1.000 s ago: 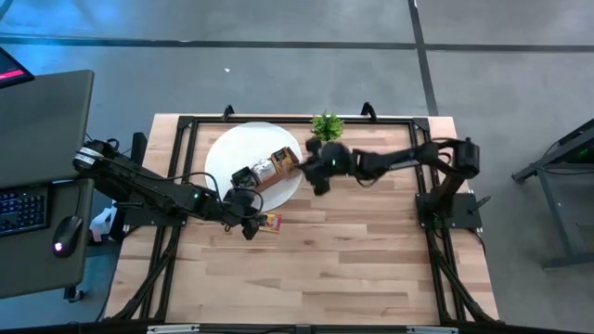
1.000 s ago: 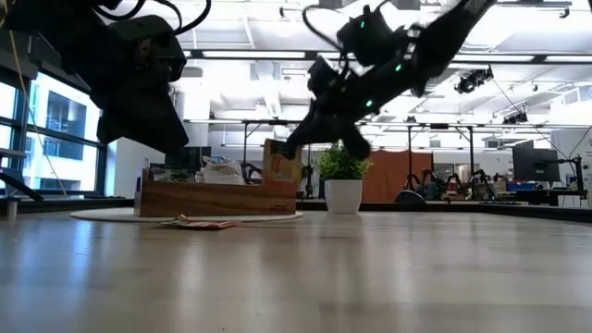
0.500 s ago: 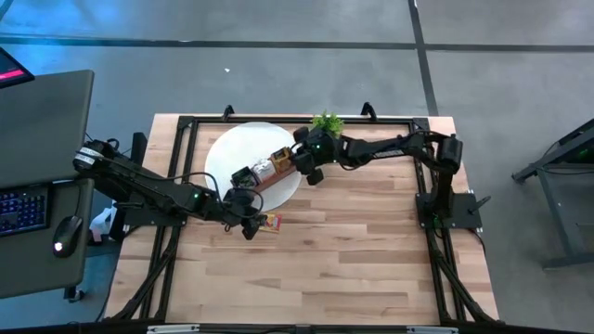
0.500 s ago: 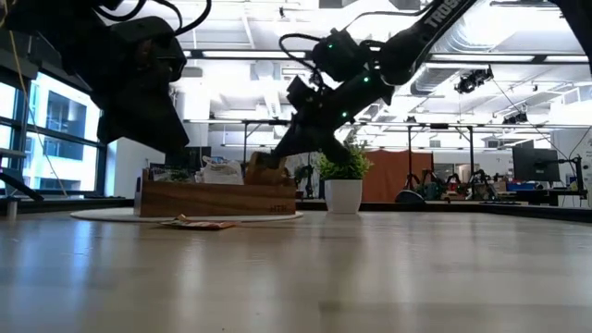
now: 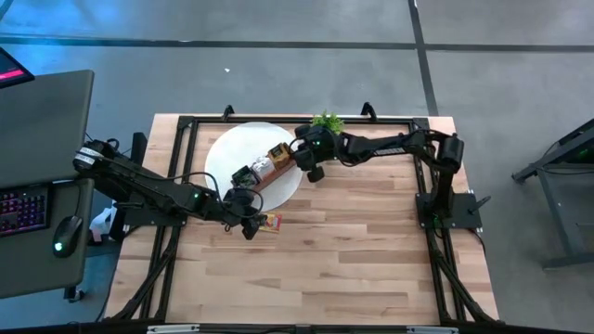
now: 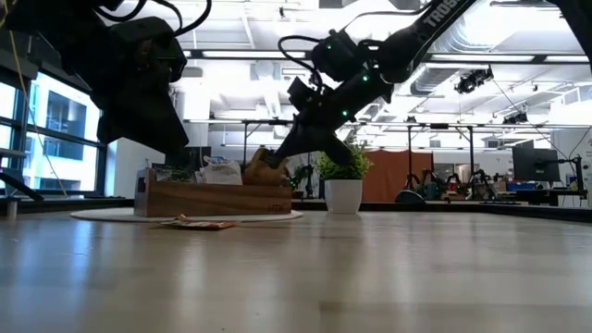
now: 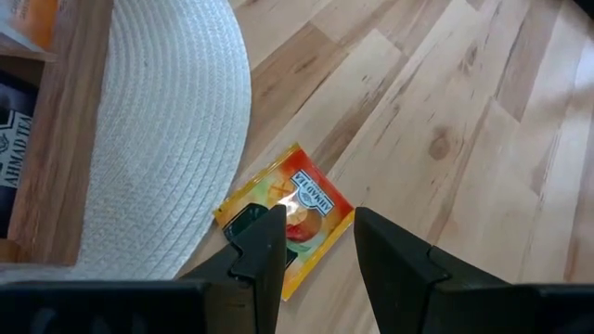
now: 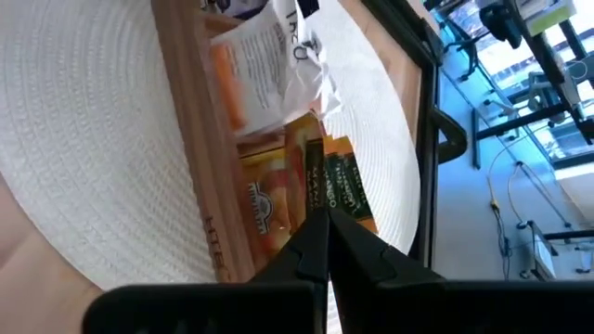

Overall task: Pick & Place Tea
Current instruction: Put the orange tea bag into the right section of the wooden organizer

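Observation:
An orange-red tea sachet [image 7: 299, 209] lies flat on the wood beside the white round mat [image 7: 176, 139]; it also shows in the high view [image 5: 270, 223] and the low view [image 6: 199, 223]. My left gripper [image 7: 316, 243] hangs open above it, clear of the table [image 6: 139, 83]. My right gripper [image 8: 318, 223] is shut on another orange sachet [image 8: 336, 186] at the right end of the brown wooden box [image 5: 263, 173], which stands on the mat. White and orange sachets [image 8: 269, 74] sit in the box's compartments. My right gripper pinches the orange sachet by its edge [image 8: 325, 197] between both fingers, coming slanting down from the table's right side [image 6: 280, 155]. The sachet is tilted, and its lower part is inside the box's right-end compartment [image 6: 259, 168] among other sachets.
A small green potted plant [image 5: 327, 123] stands just beyond my right arm at the far edge [image 6: 344, 180]. Black frame rails [image 5: 190, 148] run around the tabletop. Bare wood [image 5: 353, 250] spreads across the near half. A desk with keyboard and mouse [image 5: 60, 232] stands off to the left.
My right gripper, still shut on the orange sachet, moved left and down toward the box. The sachet went from upright above the box's right end to tilted and sunk into that compartment.

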### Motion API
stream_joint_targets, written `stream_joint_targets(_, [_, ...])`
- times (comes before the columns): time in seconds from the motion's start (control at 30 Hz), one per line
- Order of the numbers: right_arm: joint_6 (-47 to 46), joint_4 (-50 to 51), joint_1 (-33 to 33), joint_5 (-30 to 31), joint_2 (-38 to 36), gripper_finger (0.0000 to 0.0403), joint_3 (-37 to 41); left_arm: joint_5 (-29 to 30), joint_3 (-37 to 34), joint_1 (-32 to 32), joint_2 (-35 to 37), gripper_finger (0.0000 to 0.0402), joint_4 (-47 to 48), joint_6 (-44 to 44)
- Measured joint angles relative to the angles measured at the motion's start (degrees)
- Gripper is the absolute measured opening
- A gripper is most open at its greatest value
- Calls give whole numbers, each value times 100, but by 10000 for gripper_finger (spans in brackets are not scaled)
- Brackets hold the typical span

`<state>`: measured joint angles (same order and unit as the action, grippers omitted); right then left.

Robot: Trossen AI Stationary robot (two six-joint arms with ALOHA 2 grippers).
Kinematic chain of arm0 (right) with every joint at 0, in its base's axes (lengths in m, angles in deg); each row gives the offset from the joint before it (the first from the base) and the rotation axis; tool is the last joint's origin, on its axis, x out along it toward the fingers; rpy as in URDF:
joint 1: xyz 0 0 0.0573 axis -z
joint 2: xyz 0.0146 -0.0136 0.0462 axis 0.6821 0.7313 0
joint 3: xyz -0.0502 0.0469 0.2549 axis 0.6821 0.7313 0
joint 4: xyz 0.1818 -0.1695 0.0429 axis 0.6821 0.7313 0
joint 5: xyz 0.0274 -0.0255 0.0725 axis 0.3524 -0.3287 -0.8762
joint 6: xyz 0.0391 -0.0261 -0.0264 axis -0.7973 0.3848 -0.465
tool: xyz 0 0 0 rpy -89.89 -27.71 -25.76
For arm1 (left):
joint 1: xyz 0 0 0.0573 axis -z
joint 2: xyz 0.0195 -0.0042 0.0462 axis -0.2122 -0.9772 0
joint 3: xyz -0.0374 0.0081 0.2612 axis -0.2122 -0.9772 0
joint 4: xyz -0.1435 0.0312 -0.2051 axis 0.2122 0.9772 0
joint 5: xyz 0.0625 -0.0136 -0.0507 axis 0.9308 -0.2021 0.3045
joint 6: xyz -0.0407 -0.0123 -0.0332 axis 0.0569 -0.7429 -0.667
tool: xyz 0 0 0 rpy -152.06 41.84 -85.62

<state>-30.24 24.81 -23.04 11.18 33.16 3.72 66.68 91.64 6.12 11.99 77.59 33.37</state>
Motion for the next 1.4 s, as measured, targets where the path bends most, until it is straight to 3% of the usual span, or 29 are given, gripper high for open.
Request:
stream_joint_targets(0.4, [24,15,109,-81,0,9,0,-33,0,0,0,128,4,0])
stream_joint_targets(0.73, [-312,-699,107,-248,0,112,0,4,0,0,0,128,4,0])
stream_joint_targets(0.9, [-651,-734,107,-606,-2,140,0,2,0,0,0,128,4,0])
stream_joint_targets(1.4, [-2269,-470,481,-981,243,142,15,-1,0,0,0,128,-2,0])
